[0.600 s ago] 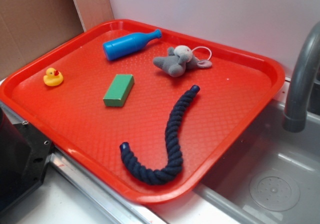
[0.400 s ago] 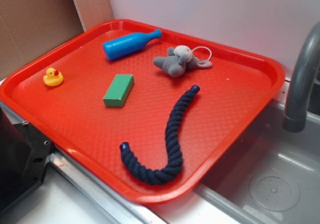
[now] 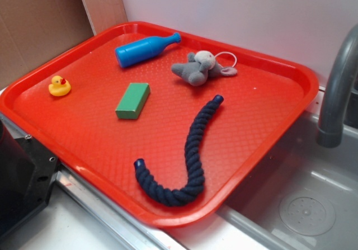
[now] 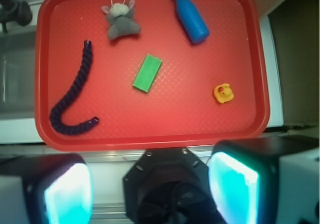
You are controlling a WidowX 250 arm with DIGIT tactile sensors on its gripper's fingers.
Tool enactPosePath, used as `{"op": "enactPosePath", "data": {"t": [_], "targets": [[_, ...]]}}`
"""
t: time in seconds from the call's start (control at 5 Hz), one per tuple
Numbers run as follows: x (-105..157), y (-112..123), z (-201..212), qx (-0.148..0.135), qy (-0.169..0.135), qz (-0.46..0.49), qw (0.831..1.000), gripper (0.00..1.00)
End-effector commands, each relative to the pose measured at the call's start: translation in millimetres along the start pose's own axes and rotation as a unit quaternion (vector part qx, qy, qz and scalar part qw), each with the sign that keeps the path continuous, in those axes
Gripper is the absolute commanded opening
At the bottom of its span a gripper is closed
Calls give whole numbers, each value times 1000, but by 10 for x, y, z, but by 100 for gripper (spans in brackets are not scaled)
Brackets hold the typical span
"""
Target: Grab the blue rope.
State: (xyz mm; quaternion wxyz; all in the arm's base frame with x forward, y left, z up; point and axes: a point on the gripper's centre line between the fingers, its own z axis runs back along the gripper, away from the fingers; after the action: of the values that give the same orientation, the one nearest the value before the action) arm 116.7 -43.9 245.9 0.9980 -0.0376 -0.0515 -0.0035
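The blue rope (image 3: 193, 144) is thick, dark navy and twisted, and lies in a J shape on the red tray (image 3: 84, 127) near its right front corner. In the wrist view the rope (image 4: 71, 88) lies at the tray's (image 4: 200, 108) left side. My gripper (image 4: 150, 189) is open and empty, its two cyan-padded fingers (image 4: 67, 194) spread wide at the bottom of the wrist view. It is high above and behind the tray's near edge, far from the rope. The gripper does not show in the exterior view.
On the tray are a bright blue bottle (image 3: 142, 50), a grey plush elephant (image 3: 196, 68), a green block (image 3: 133, 100) and a yellow duck (image 3: 59, 86). A grey faucet (image 3: 335, 88) and sink (image 3: 291, 199) are to the right. The black robot base (image 3: 22, 177) is front left.
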Motion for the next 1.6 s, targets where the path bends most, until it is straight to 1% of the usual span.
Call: {"op": "enactPosePath", "data": {"t": [0.0, 0.2, 0.4, 0.6, 0.8, 1.0, 1.2, 1.4], "targets": [[65, -1010, 37, -16, -16, -41, 999, 100], [121, -1329, -217, 2, -12, -55, 998, 100], [171, -1198, -461, 24, -5, -46, 999, 100], [319, -878, -722, 44, 3, -10, 999, 100], [476, -621, -994, 46, 27, 29, 998, 100], [612, -550, -1153, 35, 31, 43, 998, 100], [756, -620, -1349, 24, 48, 33, 998, 100], [813, -738, -1389, 24, 50, 16, 998, 100]]}}
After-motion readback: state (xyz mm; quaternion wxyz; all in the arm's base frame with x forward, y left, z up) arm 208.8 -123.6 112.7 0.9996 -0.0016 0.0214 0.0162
